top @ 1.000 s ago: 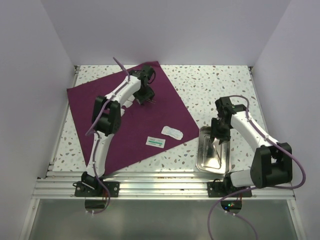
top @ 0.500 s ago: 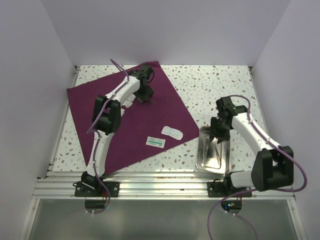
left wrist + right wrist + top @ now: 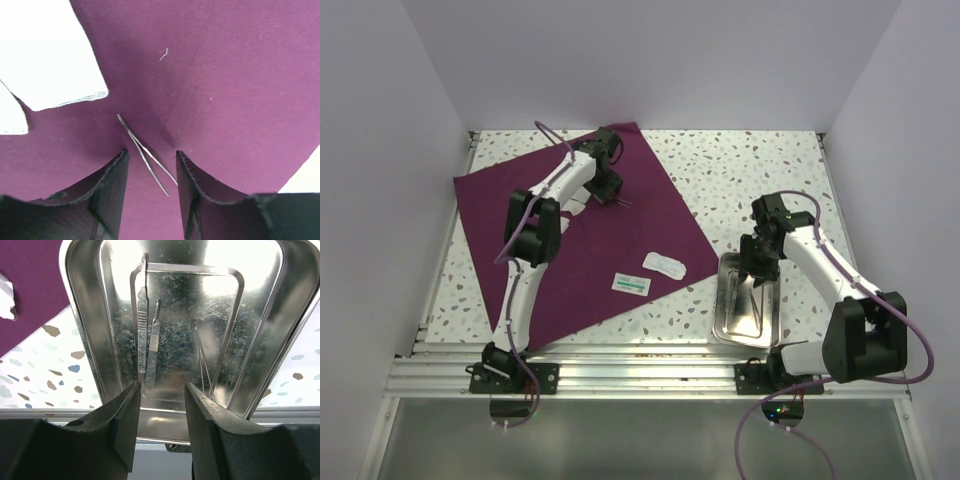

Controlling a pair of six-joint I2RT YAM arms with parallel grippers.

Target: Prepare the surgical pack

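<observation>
Starting at the left, the purple cloth lay spread flat and cornerwise on the table, its near edge close to the front rail and its far corner near the back wall. The left gripper stood low over the cloth's far part, jaws apart and straddling thin tweezers that lay flat on the fabric; neither finger was seen touching them. White gauze pads lay just beside. The straddle was judged to be set for picking up the tweezers, whose thin, flat-lying metal offered little to catch. Two small packets rested near the cloth's right edge, well apart from that gripper.

Off the cloth to the right, the steel tray sat on bare table near the front edge, one corner just beside the cloth's right corner. It held two scalpel handles and a further thin instrument. The right gripper hovered above the tray's far half, jaws apart, holding nothing. Open table lay beyond the tray toward the back wall; the right wall stood close. The pack was judged unassembled, the cloth unfolded.
</observation>
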